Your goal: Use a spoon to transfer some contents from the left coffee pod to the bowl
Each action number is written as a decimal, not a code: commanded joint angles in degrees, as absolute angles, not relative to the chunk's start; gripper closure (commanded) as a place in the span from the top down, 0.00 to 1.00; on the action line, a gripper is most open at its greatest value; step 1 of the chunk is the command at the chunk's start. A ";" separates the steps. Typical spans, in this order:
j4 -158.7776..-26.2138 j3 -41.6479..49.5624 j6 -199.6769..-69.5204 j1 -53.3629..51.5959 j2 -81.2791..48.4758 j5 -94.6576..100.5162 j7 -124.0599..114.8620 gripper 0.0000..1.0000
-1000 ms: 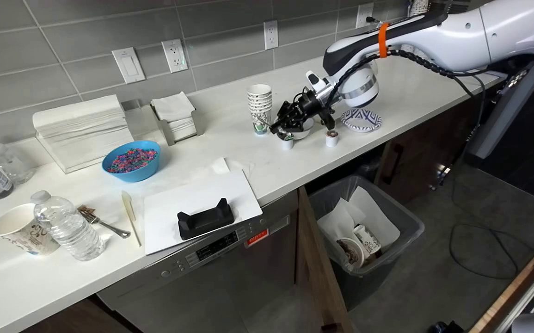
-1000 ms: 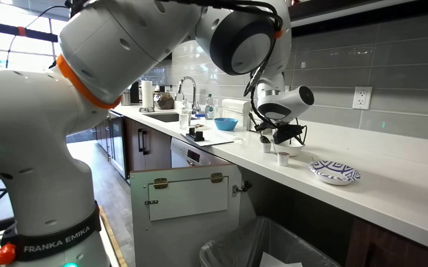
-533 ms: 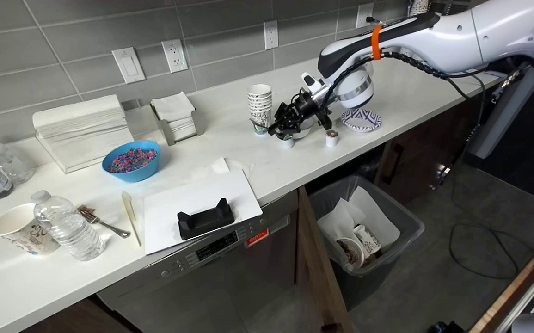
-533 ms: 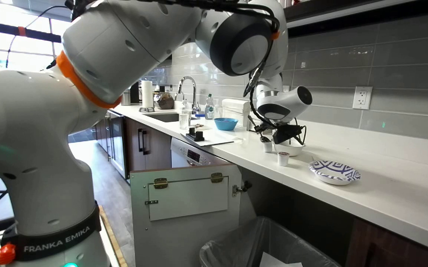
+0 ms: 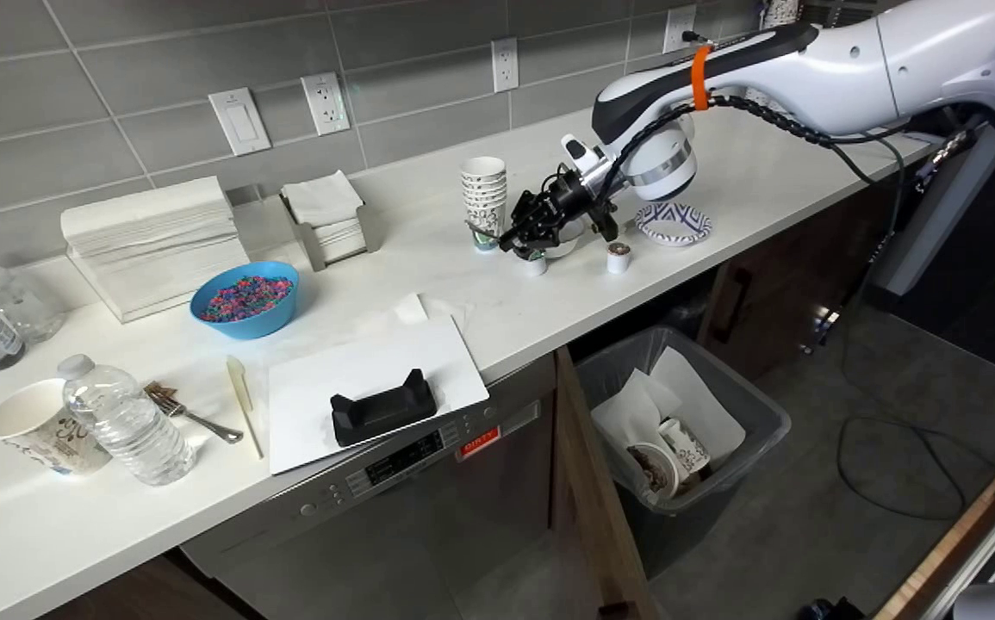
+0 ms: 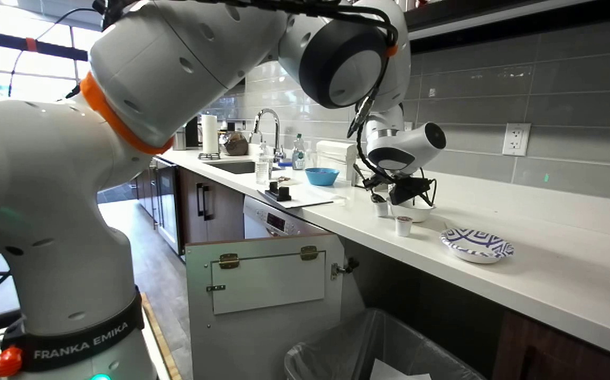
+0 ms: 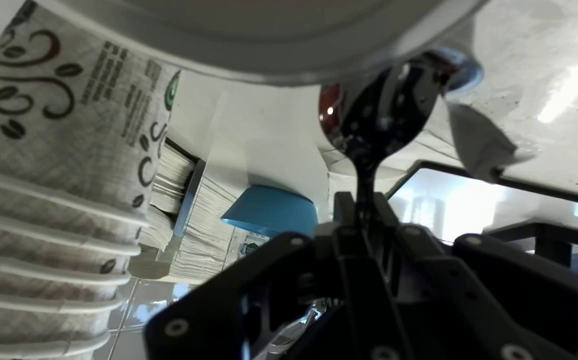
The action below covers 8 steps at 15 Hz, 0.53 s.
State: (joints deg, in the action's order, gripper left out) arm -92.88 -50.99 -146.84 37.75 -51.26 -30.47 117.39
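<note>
"So, what occupies the Robotiq gripper (image 7: 365, 202) near the white bowl (image 6: 420, 215)?"

"A metal spoon (image 7: 380, 114), its handle clamped tight, seen close in the wrist view."

"And the scoop?"

"The spoon tilts, scoop end low, at the mouth of the left coffee pod (image 6: 382, 211), just beside the white bowl; whether the scoop reaches inside cannot be told."

"The second pod (image 5: 618, 261)?"

"Upright on the counter (image 5: 428, 250) near the white bowl, brown at its top."

"Other neighbors?"

"In an exterior view, a stack of paper cups (image 5: 484, 202) stands on one side of the white bowl, a blue-and-white patterned dish (image 5: 674, 226) on the opposite side. Well apart from the white bowl, on the cups' side, a blue bowl (image 5: 269, 324) holds multicolored bits (image 5: 245, 299)."
</note>
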 commanded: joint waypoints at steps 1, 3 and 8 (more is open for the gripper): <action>-93.41 -50.64 -146.62 37.70 -49.99 -33.51 118.02 0.02; -93.58 -50.62 -147.26 37.65 -49.75 -35.12 117.85 0.02; -93.36 -49.48 -146.82 36.76 -48.81 -38.40 117.76 0.02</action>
State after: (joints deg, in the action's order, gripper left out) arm -92.90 -50.97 -146.87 37.73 -50.51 -35.44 117.39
